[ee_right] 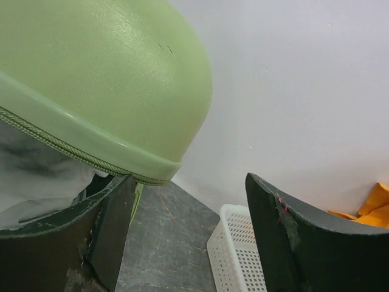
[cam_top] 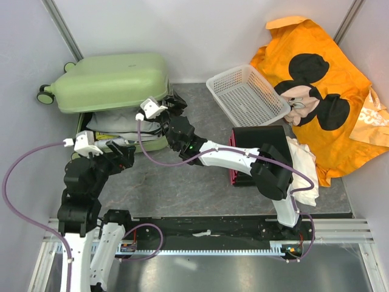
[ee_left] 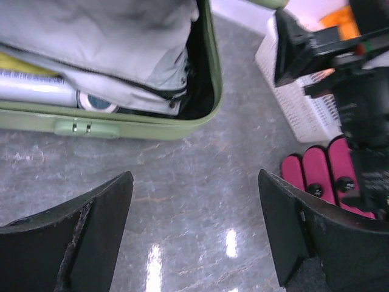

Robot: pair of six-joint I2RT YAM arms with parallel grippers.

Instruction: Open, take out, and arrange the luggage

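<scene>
The luggage [cam_top: 115, 76] lay in the upper left of the top view, its lid raised ajar over grey clothing [ee_left: 109, 36]. The right gripper [ee_right: 188, 179] hung spread and empty at the lid's right corner. The left gripper [ee_left: 194, 182] gaped, empty, above the tabletop [ee_left: 182, 207] below the front edge.

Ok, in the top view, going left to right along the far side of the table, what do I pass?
green suitcase, open → white basket → orange Mickey Mouse cloth
</scene>
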